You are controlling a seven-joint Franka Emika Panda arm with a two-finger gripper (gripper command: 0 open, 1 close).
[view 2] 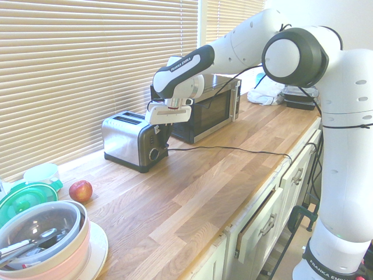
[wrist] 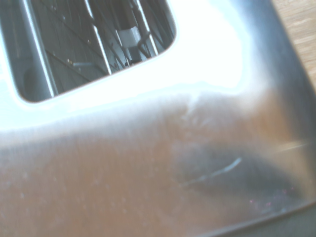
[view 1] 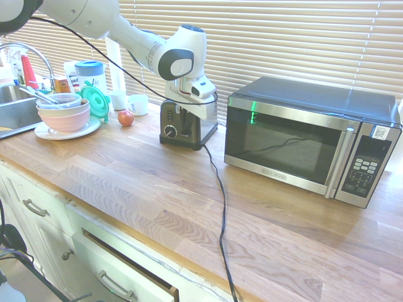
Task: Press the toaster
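The toaster (view 1: pixel 176 123) stands at the back of the wooden counter, a small steel box with a black front, a round dial and a lever. From the other side its brushed steel wall (view 2: pixel 125 140) and two top slots show. My gripper (view 1: pixel 185 117) hangs straight down against the black front, by the lever, with its fingers together and nothing held. In the second exterior view the gripper (view 2: pixel 162 132) sits low over the toaster's front edge. The wrist view is filled by the toaster's shiny top and one open slot (wrist: pixel 94 44).
A steel-and-black microwave (view 1: pixel 308 138) stands right of the toaster. A black cord (view 1: pixel 220 201) runs from the toaster over the counter's front edge. A red apple (view 1: pixel 126 117), stacked bowls (view 1: pixel 63 113), a mug (view 1: pixel 138 104) and a sink lie left. A drawer (view 1: pixel 119 270) below stands ajar.
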